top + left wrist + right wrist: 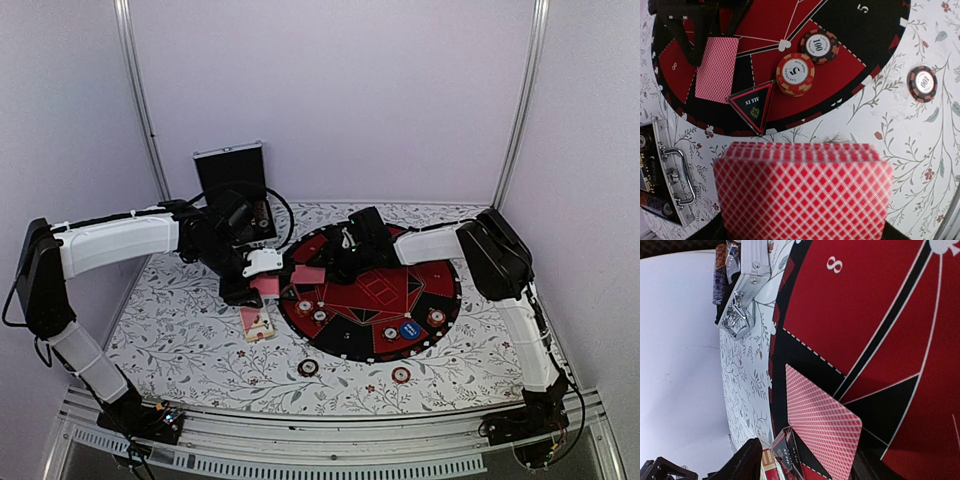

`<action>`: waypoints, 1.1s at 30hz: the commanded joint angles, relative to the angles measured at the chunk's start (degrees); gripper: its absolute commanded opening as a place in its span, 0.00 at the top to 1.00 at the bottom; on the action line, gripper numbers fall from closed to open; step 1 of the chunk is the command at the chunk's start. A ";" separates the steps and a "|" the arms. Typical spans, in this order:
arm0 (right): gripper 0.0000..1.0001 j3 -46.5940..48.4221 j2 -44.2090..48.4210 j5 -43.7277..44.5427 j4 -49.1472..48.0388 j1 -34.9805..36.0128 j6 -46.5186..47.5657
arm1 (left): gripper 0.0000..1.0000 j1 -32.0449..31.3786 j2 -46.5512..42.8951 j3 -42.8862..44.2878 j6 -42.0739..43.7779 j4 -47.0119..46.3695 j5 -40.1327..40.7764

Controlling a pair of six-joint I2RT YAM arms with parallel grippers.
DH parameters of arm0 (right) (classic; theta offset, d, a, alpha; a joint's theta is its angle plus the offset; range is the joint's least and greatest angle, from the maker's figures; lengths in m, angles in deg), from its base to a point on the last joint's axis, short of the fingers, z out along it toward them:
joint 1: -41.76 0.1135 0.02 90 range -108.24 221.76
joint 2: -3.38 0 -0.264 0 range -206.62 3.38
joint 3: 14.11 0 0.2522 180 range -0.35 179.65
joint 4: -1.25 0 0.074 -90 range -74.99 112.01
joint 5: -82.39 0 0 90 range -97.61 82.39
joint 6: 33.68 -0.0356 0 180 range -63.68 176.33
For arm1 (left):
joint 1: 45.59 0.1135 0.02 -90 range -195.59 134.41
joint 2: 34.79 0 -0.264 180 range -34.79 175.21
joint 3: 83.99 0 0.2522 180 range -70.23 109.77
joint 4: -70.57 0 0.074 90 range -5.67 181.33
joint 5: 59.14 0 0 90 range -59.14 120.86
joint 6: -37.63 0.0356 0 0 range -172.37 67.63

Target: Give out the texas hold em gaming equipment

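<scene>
My left gripper (252, 287) is shut on a deck of pink-backed cards (802, 192), held just off the left rim of the round black-and-red mat (440, 275); the deck hides its fingers. My right gripper (330, 268) hangs open over the mat's left part, its fingers spread either side of one face-down pink card (822, 420) lying flat, which also shows in the left wrist view (716, 69). Two striped chips (795, 74) (819, 45) and an "all in" triangle (752, 105) lie on the mat nearby. The blue button (409, 329) and more chips (437, 318) sit at the mat's near edge.
The pink card box (257, 323) lies on the floral tablecloth left of the mat. Two chips (308, 367) (400, 375) lie on the cloth in front of the mat. The silver-edged black case (235, 190) stands open at the back left, behind my left arm.
</scene>
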 commanded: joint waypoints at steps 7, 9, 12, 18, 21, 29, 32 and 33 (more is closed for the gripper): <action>0.27 -5.73 8.18 9.96 12.02 -0.30 7.19 | 1.00 0.38 -0.52 1.37 -0.79 0.59 -1.65; 0.26 -6.91 9.62 10.32 12.27 -0.41 7.44 | 1.00 0.36 -0.48 1.52 -0.83 0.63 -1.77; 0.21 -9.07 12.31 10.44 11.37 -0.48 7.49 | 1.00 0.36 -0.60 1.55 -0.84 0.75 -1.73; 0.11 -15.52 19.11 1.05 -0.27 0.35 2.26 | 1.00 0.36 -0.51 1.87 -1.15 0.72 -1.77; 0.08 -17.11 20.54 -4.68 -5.30 2.19 -1.48 | 1.00 0.36 -0.35 2.39 -1.08 0.86 -1.81; 0.08 -19.68 18.86 -14.13 -19.03 6.78 -10.85 | 1.00 0.36 -0.09 3.54 -1.46 0.45 -1.75; 0.08 -18.89 17.56 -15.83 -21.57 8.10 -12.50 | 1.00 0.36 0.08 3.75 -1.54 0.54 -1.58; 0.09 -18.77 17.13 -16.35 -22.51 8.44 -13.27 | 1.00 0.36 0.10 3.75 -1.52 0.58 -1.57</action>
